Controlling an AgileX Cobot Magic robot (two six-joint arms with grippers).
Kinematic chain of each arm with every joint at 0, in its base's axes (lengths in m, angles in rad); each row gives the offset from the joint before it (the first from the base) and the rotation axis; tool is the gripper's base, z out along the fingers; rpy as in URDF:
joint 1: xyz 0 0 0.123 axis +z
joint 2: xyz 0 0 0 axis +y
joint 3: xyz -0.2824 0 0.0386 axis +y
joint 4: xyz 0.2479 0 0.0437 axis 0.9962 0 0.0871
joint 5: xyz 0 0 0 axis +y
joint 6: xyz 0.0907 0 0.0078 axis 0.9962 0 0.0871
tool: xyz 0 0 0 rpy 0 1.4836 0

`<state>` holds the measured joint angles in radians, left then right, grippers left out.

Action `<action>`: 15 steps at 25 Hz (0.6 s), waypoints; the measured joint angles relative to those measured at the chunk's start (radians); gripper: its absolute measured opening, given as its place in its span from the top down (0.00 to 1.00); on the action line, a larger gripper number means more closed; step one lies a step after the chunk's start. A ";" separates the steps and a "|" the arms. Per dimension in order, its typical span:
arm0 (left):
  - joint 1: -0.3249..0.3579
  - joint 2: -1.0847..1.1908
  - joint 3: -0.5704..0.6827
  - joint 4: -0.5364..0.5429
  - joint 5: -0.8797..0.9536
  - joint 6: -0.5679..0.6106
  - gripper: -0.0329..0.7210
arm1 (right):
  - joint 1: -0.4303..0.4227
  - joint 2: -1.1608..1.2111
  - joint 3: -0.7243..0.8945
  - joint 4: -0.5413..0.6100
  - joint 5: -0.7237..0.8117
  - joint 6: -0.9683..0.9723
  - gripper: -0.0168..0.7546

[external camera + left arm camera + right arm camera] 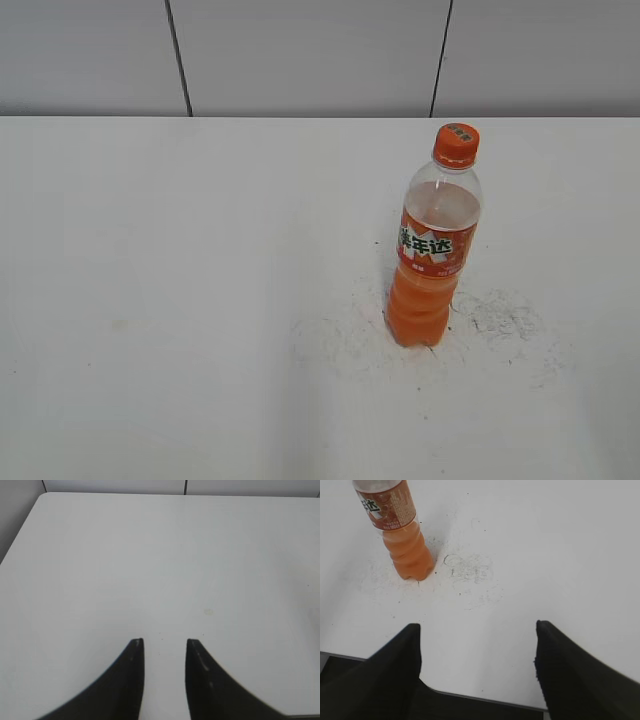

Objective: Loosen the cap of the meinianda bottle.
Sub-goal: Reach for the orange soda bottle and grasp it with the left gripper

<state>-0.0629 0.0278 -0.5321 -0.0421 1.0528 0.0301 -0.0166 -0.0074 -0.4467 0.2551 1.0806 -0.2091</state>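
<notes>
The meinianda bottle (433, 255) stands upright on the white table, right of centre in the exterior view. It is clear plastic with orange liquid and an orange label. Its orange cap (456, 144) sits on top. The right wrist view shows the bottle's lower body and label (402, 535) at the upper left; the cap is cut off there. My right gripper (477, 627) is open and empty, near the table's front edge, well short of the bottle. My left gripper (164, 641) is open and empty over bare table. Neither gripper shows in the exterior view.
The white table (200, 300) has scuffed grey marks around the bottle's base (500, 320). Its front edge shows in the right wrist view (485, 697). A grey panelled wall (300, 50) runs behind the table.
</notes>
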 joint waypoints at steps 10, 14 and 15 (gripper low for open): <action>0.000 0.031 -0.020 -0.001 -0.010 0.003 0.64 | 0.000 0.000 0.000 0.000 0.001 0.000 0.30; 0.000 0.162 -0.104 -0.001 -0.073 0.003 0.63 | 0.000 0.000 0.000 0.000 0.001 0.000 0.30; 0.000 0.204 -0.116 -0.001 -0.094 0.003 0.62 | 0.000 0.000 0.000 0.000 0.001 0.000 0.30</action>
<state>-0.0629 0.2313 -0.6479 -0.0432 0.9585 0.0332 -0.0166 -0.0074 -0.4467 0.2551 1.0816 -0.2091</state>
